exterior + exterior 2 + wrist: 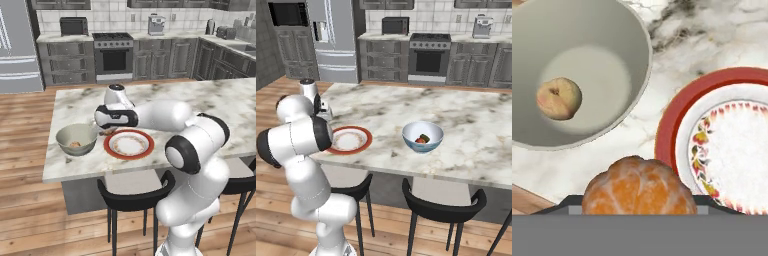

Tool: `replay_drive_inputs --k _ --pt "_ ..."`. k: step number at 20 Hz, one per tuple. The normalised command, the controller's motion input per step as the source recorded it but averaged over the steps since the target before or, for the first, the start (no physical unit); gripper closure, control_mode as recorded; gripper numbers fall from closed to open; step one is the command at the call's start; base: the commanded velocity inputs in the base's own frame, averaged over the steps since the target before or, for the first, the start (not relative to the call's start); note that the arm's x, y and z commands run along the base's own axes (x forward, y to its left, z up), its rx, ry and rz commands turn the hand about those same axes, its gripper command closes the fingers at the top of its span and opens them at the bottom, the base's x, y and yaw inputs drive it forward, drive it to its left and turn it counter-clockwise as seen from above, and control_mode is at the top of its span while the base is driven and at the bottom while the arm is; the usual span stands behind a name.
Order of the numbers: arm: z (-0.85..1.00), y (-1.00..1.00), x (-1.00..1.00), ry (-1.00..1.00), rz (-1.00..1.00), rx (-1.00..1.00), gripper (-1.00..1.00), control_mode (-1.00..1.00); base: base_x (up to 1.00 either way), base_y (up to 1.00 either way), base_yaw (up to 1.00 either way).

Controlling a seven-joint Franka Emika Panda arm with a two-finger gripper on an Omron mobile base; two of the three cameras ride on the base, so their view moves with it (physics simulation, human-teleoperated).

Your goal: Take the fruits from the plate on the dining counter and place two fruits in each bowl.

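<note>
The marbled surface (pixel 200 100) carries three containers. In the left base view a deep grey bowl (pixel 76 139) sits near the surface's front edge, just beside the red-rimmed plate (pixel 129 144), the two close together but apart. The hand view looks down into this grey bowl (pixel 577 70) and shows one small pale peach-coloured fruit (pixel 559 98) lying on its floor, off to one side of the middle; the same fruit shows as a small orange spot inside the bowl in the left base view (pixel 75 144). The plate (pixel 722 145) has a broad red rim, a ring of small red and green ornament and a white middle. In the right base view a second bowl, white with a bluish outside (pixel 422 136), stands further along the surface, well apart from the plate (pixel 348 139), and holds two fruits touching one another: a red one (pixel 420 140) and a dark green one (pixel 425 137). The end effector (pixel 639 200) is clamped on an orange, segmented fruit (pixel 639 187), which sits between the dark fingertips at the bottom of the hand view, above the strip of surface between the grey bowl and the plate. In the left base view the arm reaches across the surface and the hand hangs between the bowl's rim and the plate.
</note>
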Motion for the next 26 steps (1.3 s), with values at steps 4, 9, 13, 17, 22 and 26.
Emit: replay_drive_inputs --k 4,9,13,17,22,26 --pt "0.00 0.78 0.00 -0.04 0.07 0.00 1.00 -1.00 0.00 0.00 0.00" --pt "0.00 0.60 0.12 -0.04 0.04 0.00 1.00 -1.00 0.00 0.00 0.00" --pt "-0.07 0.24 0.27 0.00 0.00 0.00 1.00 -1.00 0.00 0.00 0.00" --pt "-0.28 0.07 0.37 0.00 0.00 0.00 1.00 -1.00 0.00 0.00 0.00" --pt "-0.49 0.11 0.33 0.00 0.00 0.00 1.00 -1.00 0.00 0.00 0.00" --pt "-0.19 0.24 0.28 0.00 0.00 0.00 1.00 -1.00 0.00 0.00 0.00"
